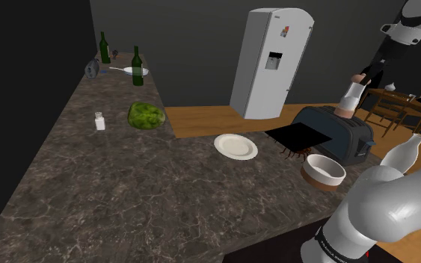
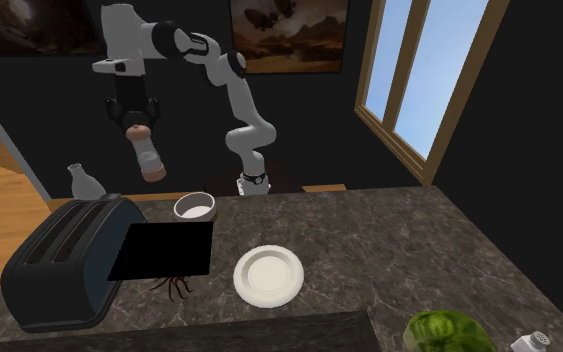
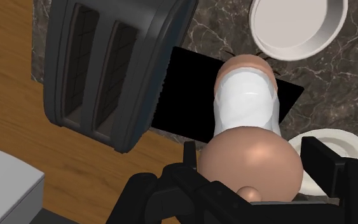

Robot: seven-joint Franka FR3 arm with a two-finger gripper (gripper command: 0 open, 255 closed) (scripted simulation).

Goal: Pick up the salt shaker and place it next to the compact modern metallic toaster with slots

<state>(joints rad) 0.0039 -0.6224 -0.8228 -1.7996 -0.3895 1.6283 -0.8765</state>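
- We see the hand [image 2: 137, 118] raised well above the desk [image 1: 126, 202], its two black fingers [image 3: 327, 167] pinching the salt shaker [image 2: 147, 150] by its upper tan cap.
- The salt shaker has a white body with tan ends. It hangs down from the hand, slightly tilted, in the air and touching nothing on the desk.
- Looking along the hand in the wrist view, the shaker's far end sits over a flat black rectangle [image 3: 190, 95]. The dark toaster [image 3: 114, 63] with its two slots lies just beside that, to one side of the hand.
- Below the hand and past the shaker's far end, on the side away from the toaster, we find a white bowl [image 3: 298, 25].
- A white bottle [image 2: 84, 182] stands below the hand, near the toaster's end.
- Farther from the hand, beyond the black rectangle, a white plate [image 2: 268, 275] lies flat on the desk.
- Well apart from the hand, far along the desk, we note a green lumpy object [image 1: 146, 116] and a small white capped jar [image 1: 100, 119] near it.
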